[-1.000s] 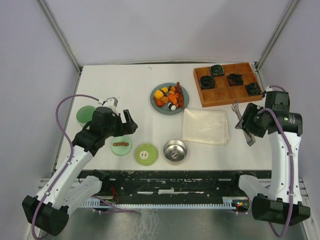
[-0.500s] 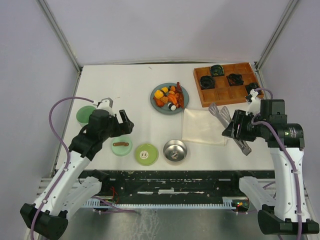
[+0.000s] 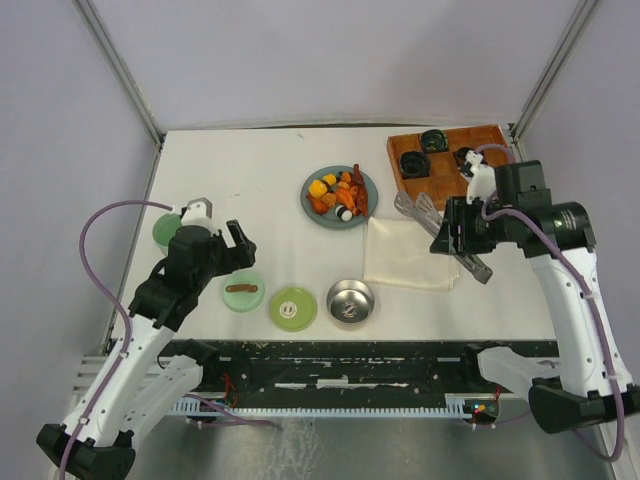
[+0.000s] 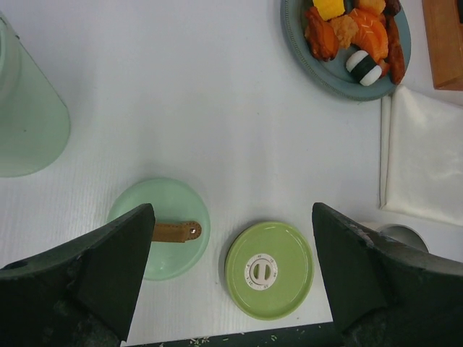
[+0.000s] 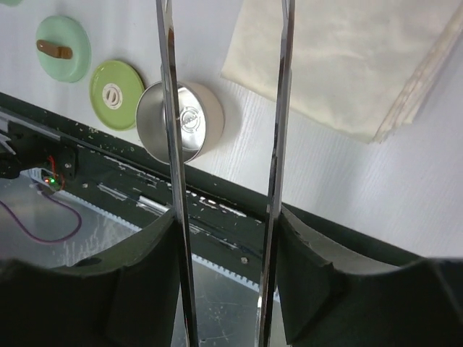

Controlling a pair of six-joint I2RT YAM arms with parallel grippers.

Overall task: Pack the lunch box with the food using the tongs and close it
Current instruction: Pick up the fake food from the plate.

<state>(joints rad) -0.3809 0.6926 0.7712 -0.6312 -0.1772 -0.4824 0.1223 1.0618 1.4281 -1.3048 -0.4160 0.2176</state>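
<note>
One pair of tongs (image 5: 172, 144) clamped in right gripper (image 5: 226, 242) jaws above cloth (image 3: 410, 255), left gripper (image 4: 231, 271) jaws apart.

Pale walls (image 3: 330, 60) enclose a white table (image 3: 250, 180) — metal posts (image 3: 118, 68) at the corners.

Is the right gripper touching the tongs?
Touching. In the right wrist view, the right gripper has each finger pressed against one arm of the tongs.

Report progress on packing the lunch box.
Done: the right gripper grips the long silver metal tongs. In hand: they hang over the folded cream cloth. Left: all the bite-size food sits on the grey-blue round plate, the small steel bowl is empty, the lime-green round lid and the mint-green brown-handled lid lie off.
</note>
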